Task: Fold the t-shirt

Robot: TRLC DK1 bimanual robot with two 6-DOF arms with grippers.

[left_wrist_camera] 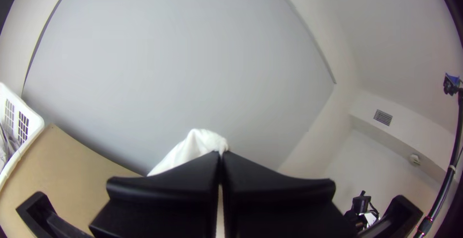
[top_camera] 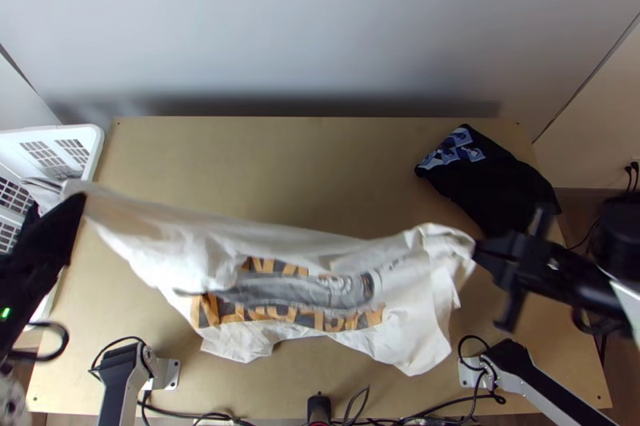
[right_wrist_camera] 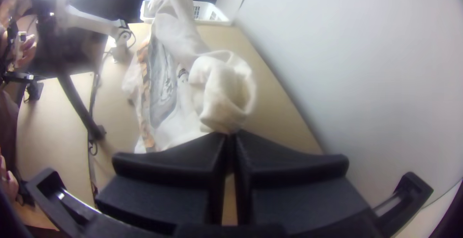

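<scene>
Light rectangular wooden table [top_camera: 280, 154], flat grey wall [top_camera: 320, 26] behind its far edge. White rectangular openwork plastic basket [top_camera: 94, 138] at left edge, toward far; pale grey bunched cloth [top_camera: 42, 191] in it. Black bunched cloth with blue-and-white patches [top_camera: 500, 186] on table, far right. White cloth t-shirt with orange-and-grey print [top_camera: 176, 242] stretches left to right over near half, between the black two-fingered left gripper [top_camera: 78, 197] and black two-fingered right gripper [top_camera: 480, 252]. Thin black looped cables [top_camera: 188, 417] along near edge.

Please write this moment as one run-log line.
left end effector: shut on white cloth t-shirt with orange print | right end effector: shut on it | cloth: sagging between both
</scene>
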